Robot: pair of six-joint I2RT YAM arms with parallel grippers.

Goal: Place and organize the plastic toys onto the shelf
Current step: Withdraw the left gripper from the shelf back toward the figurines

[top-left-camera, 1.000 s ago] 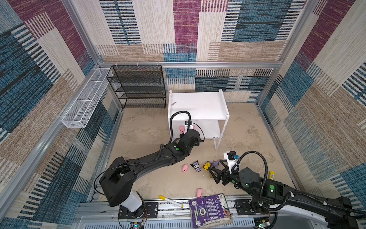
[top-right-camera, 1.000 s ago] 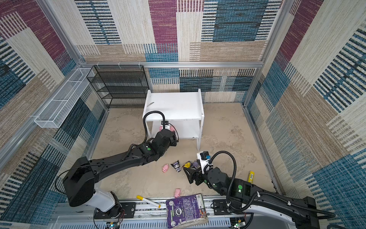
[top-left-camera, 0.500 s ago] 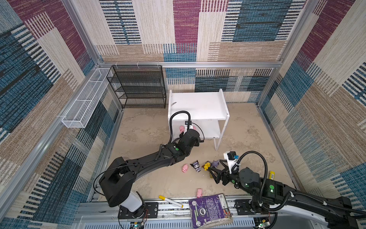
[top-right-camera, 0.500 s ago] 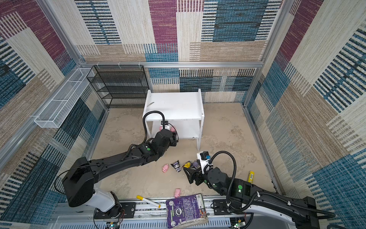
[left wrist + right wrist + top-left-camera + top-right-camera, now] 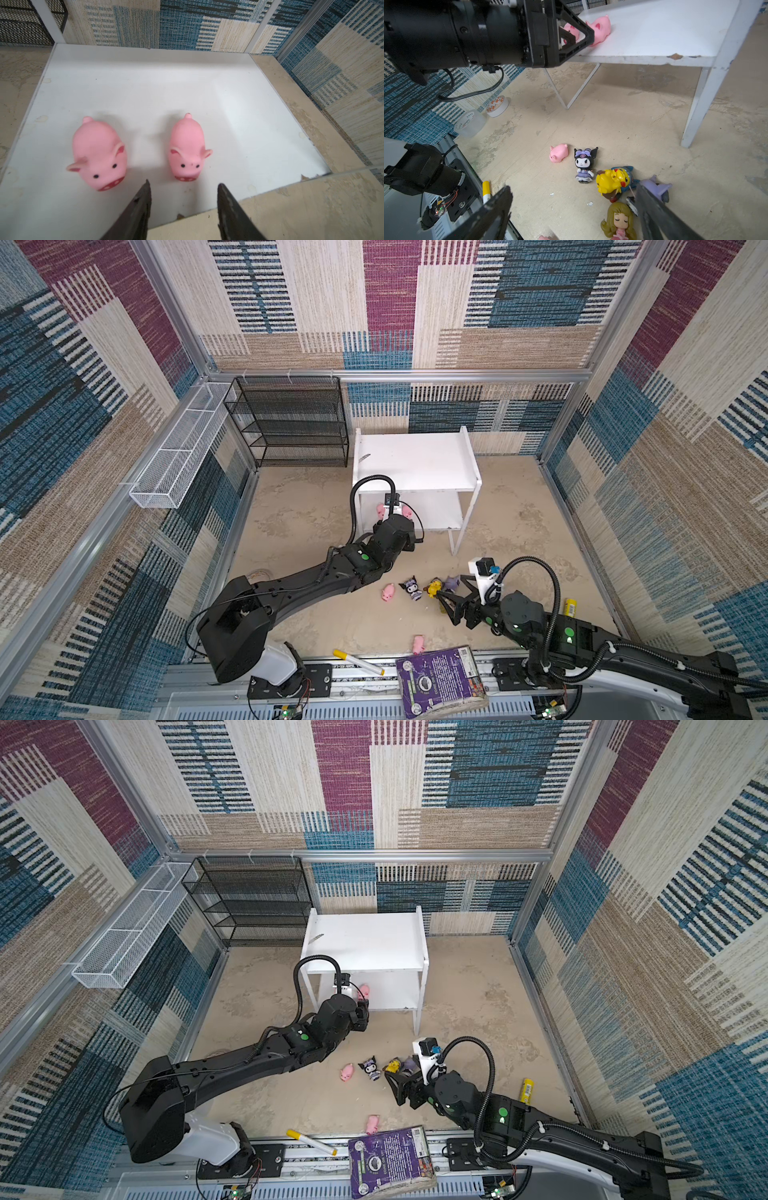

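Note:
The white shelf [image 5: 415,460] carries two pink pigs [image 5: 99,151] [image 5: 188,147] side by side, upright, on its lower board. My left gripper [image 5: 184,185] is open and empty just in front of the right-hand pig, at the board's front edge. On the floor lie a pink pig [image 5: 558,152], a black-purple eared toy [image 5: 584,164], a yellow blue-hooded one [image 5: 612,180], a lilac one [image 5: 654,187] and a blonde girl [image 5: 619,222]. My right gripper [image 5: 572,188] hangs wide open over the girl, holding nothing. Another pink pig [image 5: 418,644] lies by the book.
A black wire rack [image 5: 291,423] and a white wire basket [image 5: 178,452] stand at the back left. A yellow-capped marker [image 5: 357,662] and a purple book [image 5: 440,680] lie at the front rail. Two tape rolls [image 5: 497,106] sit by the left wall.
My left gripper has opened and let go of the right-hand pig on the lower board. The right arm has stayed put.

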